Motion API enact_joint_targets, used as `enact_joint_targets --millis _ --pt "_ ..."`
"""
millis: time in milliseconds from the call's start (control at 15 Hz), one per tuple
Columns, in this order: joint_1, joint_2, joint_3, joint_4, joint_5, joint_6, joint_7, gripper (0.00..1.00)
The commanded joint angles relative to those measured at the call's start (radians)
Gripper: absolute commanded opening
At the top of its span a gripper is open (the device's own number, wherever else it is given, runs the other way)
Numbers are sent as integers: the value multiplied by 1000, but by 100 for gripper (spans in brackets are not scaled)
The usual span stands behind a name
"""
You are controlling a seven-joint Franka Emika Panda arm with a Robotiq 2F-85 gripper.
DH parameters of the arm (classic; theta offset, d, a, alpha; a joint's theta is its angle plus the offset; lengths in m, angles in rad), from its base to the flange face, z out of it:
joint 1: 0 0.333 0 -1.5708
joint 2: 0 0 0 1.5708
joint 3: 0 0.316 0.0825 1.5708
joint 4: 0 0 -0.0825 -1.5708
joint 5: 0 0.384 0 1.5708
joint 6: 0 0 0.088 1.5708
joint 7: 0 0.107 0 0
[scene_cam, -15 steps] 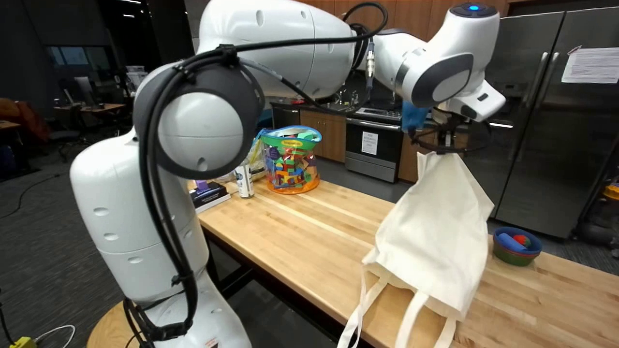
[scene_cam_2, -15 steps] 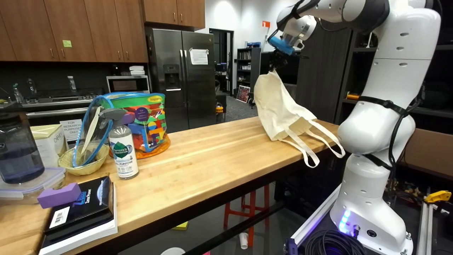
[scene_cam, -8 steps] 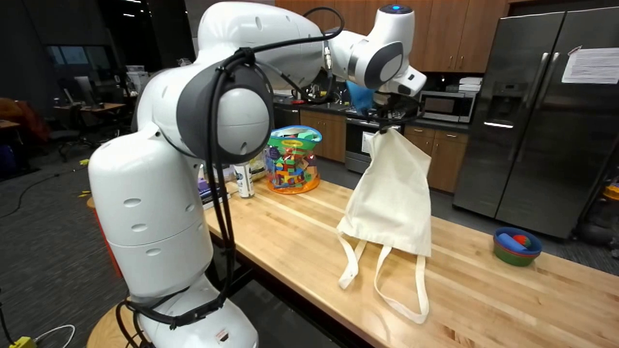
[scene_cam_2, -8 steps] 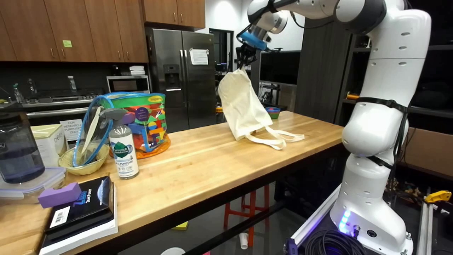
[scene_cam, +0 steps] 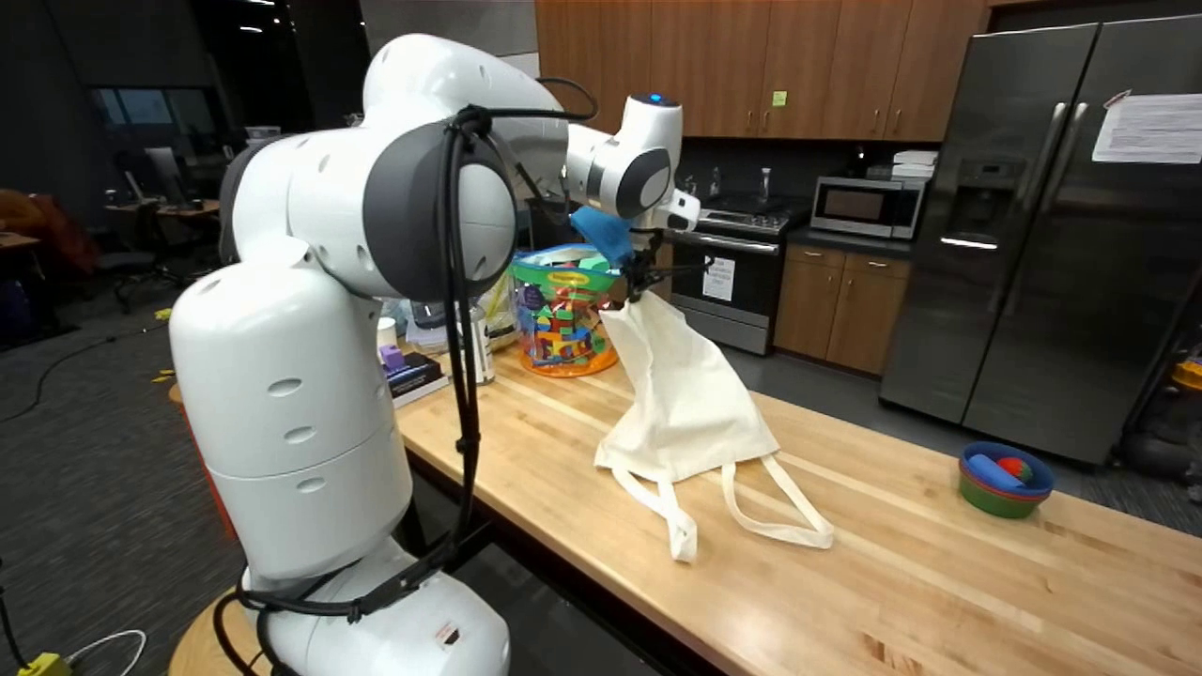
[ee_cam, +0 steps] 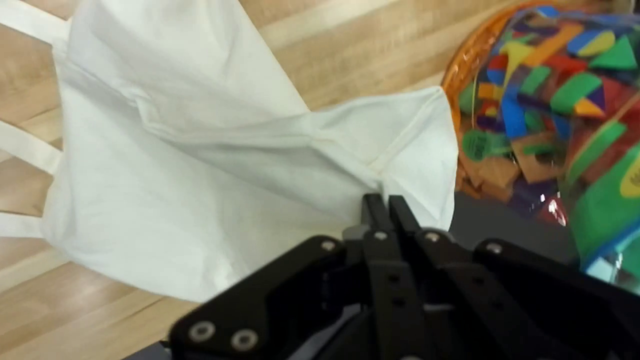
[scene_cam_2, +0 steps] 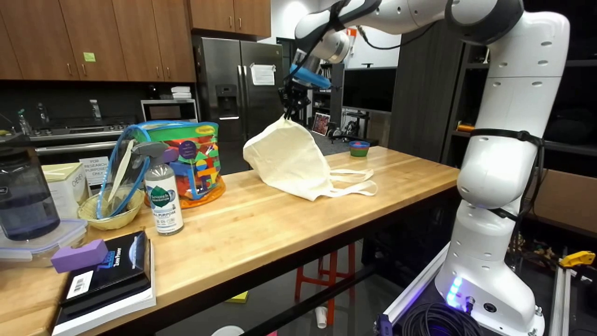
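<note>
1 see-through bag of blocks stands left in both exterior views; just right, the fingers are clamped on an upside-down cream tote, its straps slack on the tabletop. Best to move it slowly, grip firm, away from that bag.

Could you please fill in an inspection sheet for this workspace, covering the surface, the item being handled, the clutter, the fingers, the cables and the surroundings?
Surface: wooden tabletop, light with streaked grain.
Item handled: cream tote bag, hanging upside down, handles trailing over the tabletop.
Clutter: clear bag of coloured blocks, spray bottle, woven basket, stacked bowls.
Fingers: shut on the tote bag's bottom end.
Cables: black cables strapped along the robot arm; coiled cable by its base.
Surroundings: refrigerator, oven bearing a paper notice, wooden cabinets.
</note>
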Motion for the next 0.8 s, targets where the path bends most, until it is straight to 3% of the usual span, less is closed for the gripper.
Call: enact_joint_targets --millis 0,467,733 --pt "6 -46 2 -147 19 57 -138 1" --pt "-54 -141 -66 -393 43 200 -247 1" --pt "-101 -181 -110 -515 18 251 -235 1"
